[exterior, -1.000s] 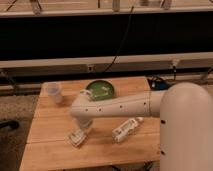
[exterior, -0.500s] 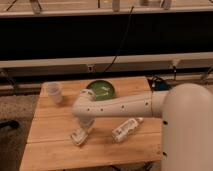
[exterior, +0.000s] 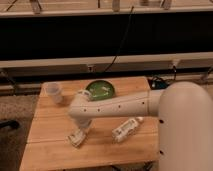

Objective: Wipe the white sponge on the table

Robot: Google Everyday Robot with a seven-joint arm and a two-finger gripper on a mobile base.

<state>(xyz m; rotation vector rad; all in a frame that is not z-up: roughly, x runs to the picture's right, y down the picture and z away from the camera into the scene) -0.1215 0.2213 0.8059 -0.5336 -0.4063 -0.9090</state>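
On the light-brown planked table (exterior: 50,150), your white gripper (exterior: 79,135) is clasping the white sponge (exterior: 74,141); a green bowl (exterior: 101,90) and a white bottle (exterior: 125,130) are sitting there.

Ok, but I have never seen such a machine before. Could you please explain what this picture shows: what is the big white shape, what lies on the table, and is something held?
The big white shape on the right is the robot's body. Its one arm reaches left across the wooden table and bends down. There is only one picture, and it looks down at the table from above. At the arm's end is the gripper, a two-finger hand. It is closed on the white sponge, low at the tabletop near the front left. Also on the table are a green bowl, a clear cup at the back left, and a white bottle lying on its side.
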